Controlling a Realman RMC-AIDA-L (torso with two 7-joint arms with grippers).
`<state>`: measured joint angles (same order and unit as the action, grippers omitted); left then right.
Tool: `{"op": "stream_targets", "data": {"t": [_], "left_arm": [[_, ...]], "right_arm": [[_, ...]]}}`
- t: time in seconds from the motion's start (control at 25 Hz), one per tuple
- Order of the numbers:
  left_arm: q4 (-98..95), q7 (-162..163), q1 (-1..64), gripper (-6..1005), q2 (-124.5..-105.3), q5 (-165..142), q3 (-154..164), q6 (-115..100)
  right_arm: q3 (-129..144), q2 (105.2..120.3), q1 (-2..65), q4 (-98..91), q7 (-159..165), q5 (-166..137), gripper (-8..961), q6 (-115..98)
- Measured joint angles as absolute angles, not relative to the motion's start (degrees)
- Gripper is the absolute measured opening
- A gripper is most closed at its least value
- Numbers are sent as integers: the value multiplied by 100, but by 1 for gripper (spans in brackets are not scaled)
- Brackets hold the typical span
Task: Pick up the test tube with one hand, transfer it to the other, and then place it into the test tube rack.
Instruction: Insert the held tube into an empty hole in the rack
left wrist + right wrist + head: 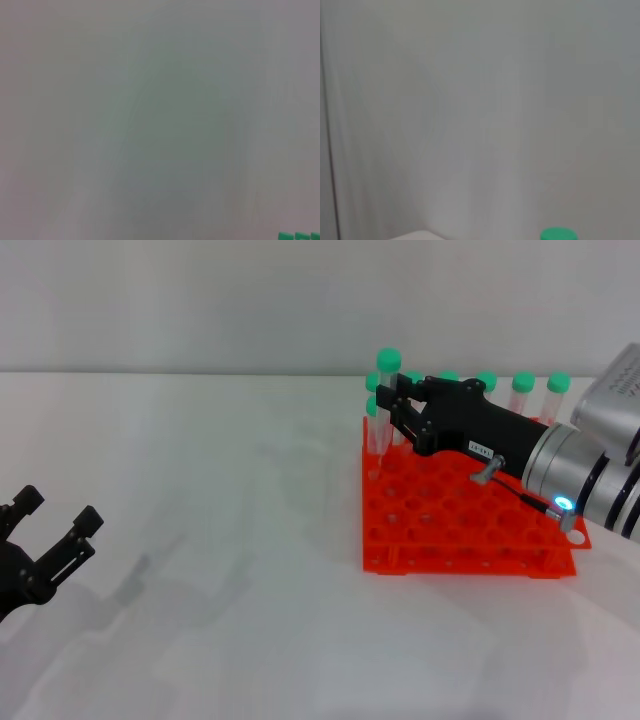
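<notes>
While right hand (pixel 385 410) pinches slim clear tube (pixel 384 405), over holed orange rack (pixel 465 515)

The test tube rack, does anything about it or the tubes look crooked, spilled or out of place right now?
Nothing stands out. The test tube rack lies flat on the table, and its green-capped tubes stand upright along the far side. The right pincer holds one test tube upright over the rack's left-side holes. The left pincer sits open, far off.

Glossy orange plastic rack (pixel 460 535)

Black right hand (pixel 385 405) bears a white label on a silver, blue-lit arm; left hand (pixel 55 515) black.
</notes>
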<state>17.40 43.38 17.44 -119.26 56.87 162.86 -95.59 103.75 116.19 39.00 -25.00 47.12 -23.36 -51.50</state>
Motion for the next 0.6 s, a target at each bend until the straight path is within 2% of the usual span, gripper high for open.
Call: {"op": "stream_targets", "data": {"t": [0.6], "left_arm": [[1740, 4358, 1723, 872, -11927, 5675, 16292, -9587]], "right_arm": [[10309, 11619, 3938, -2501, 4477, -2242, 256, -4734]]}}
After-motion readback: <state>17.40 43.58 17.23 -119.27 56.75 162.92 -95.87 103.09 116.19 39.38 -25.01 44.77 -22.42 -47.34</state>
